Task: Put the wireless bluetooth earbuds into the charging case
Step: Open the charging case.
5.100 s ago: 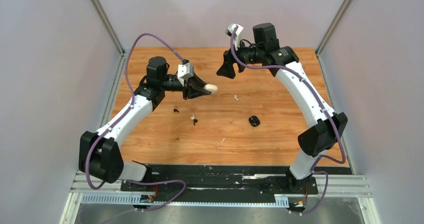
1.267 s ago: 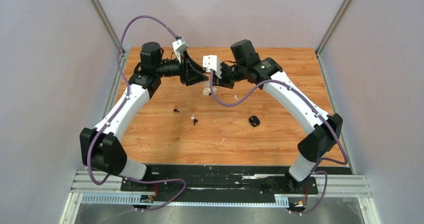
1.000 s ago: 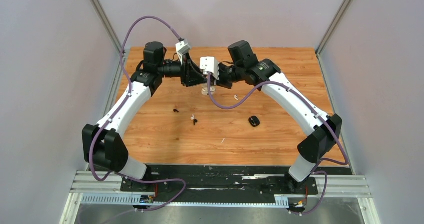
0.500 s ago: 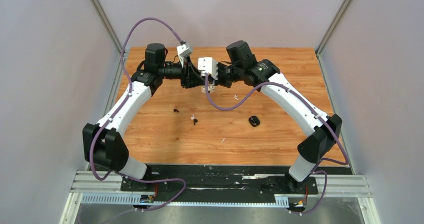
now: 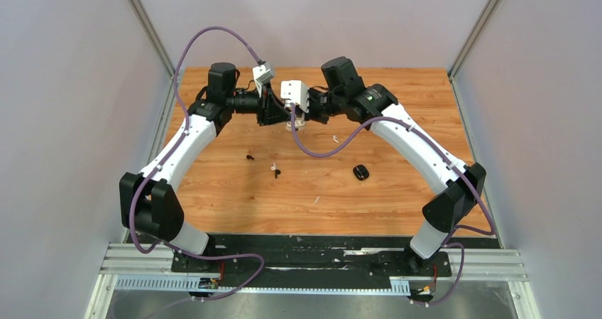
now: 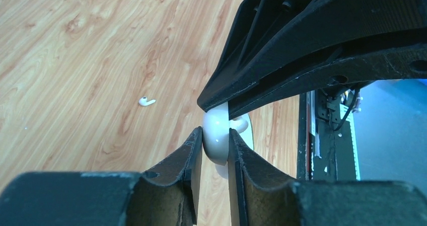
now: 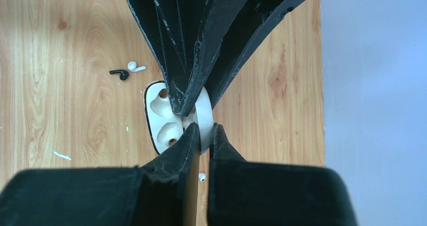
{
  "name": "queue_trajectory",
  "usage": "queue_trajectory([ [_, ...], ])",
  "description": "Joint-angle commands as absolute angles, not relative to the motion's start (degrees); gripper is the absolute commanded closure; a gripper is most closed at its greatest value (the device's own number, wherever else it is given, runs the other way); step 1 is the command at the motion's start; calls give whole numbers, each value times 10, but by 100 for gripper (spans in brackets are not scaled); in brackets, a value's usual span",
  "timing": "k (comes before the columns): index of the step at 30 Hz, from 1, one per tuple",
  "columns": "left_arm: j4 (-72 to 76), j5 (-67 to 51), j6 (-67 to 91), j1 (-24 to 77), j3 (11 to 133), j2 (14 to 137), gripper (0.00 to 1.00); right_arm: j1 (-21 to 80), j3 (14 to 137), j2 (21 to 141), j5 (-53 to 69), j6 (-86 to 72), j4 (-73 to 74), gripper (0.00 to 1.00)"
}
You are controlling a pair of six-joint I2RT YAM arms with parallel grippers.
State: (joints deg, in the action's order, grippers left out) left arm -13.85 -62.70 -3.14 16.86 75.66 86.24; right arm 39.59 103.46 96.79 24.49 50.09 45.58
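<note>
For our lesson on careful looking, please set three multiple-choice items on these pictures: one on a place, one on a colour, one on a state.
1. Where is the white charging case?
A) lying by the arm bases
B) held between the left claw and the right claw, above the table
C) leaning on a side wall

2. What colour is the oval case that lies alone on the table?
A) black
B) red
C) yellow

3. In the right wrist view, the white charging case's two sockets are:
A) both filled
B) both empty
C) hidden under a shut lid

Answers:
1 B, both claws pinch it from opposite sides.
2 A, it shows dark against the wood.
3 B, the case is open and both hollows are bare.
</note>
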Motion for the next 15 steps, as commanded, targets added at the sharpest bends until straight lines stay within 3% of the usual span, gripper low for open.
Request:
queue_trajectory([
  [1, -133, -649, -33, 169, 765, 864, 66, 401, 1059, 959, 247, 513, 432, 100],
  [5, -124, -650, -26, 169, 761, 862, 61, 402, 1060, 962, 247, 512, 431, 100],
  [11, -121, -654, -20, 169, 760, 865, 67, 403, 1059, 963, 245, 511, 431, 100],
  [15, -114, -657, -10, 169, 759, 864, 59, 403, 1058, 962, 244, 511, 431, 100],
])
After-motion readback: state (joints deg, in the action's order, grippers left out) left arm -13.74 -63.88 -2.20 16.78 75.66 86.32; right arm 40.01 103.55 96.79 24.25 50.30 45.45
